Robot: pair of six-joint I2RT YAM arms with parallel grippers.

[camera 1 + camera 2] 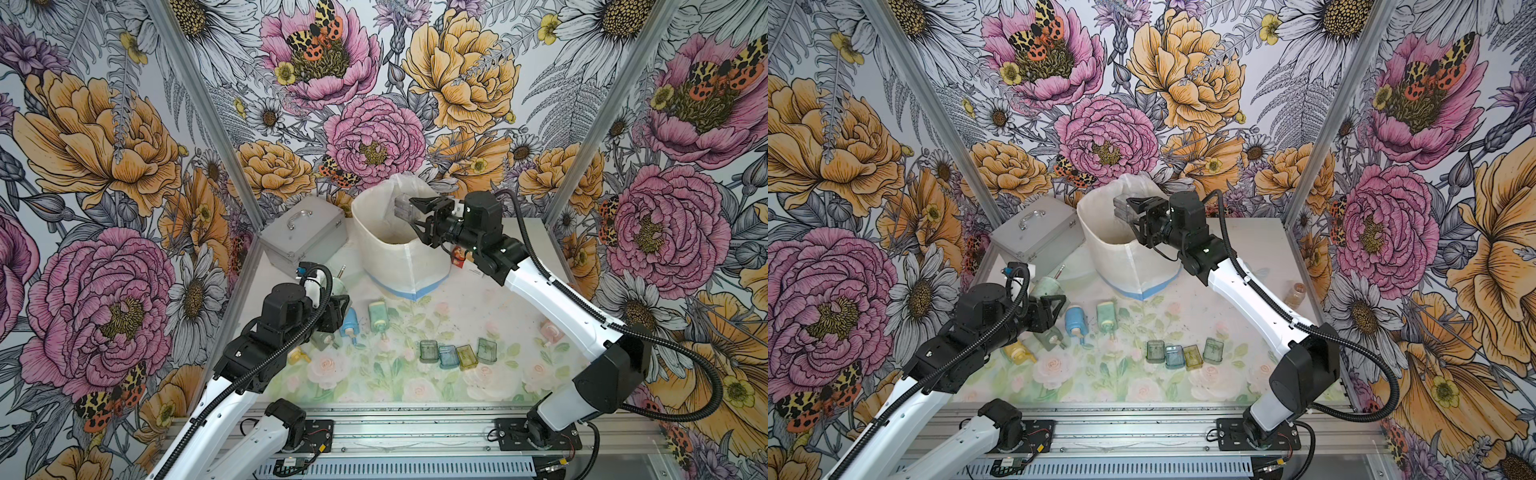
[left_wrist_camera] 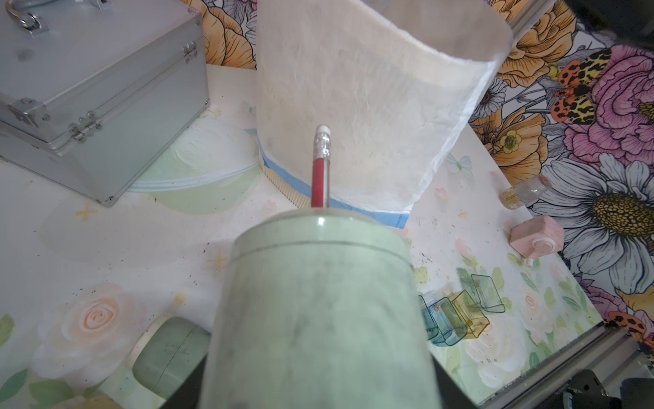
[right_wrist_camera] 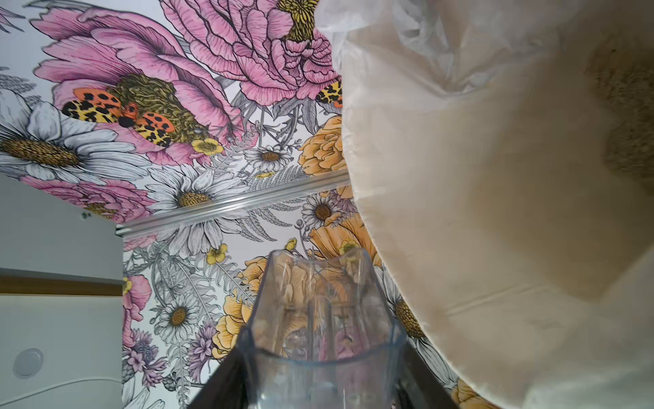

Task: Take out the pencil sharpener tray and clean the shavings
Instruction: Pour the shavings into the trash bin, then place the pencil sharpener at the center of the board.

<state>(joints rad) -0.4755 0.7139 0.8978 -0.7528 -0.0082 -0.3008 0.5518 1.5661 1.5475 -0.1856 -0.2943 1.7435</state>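
Shavings (image 3: 628, 106) lay as a brownish heap at the bottom of the white bag (image 3: 495, 212), and the right wrist camera showed them best. In both top views the right gripper (image 1: 417, 218) clamped the clear tray (image 1: 402, 211) at the bag's open mouth. The left gripper (image 1: 1056, 309) was closed around a pale green sharpener (image 2: 318, 301). The left wrist view showed clearly the red pencil (image 2: 321, 170) standing in it. Everything stood on a rose-printed mat (image 1: 374, 386), and the walls carried flowered wallpaper (image 1: 374, 83).
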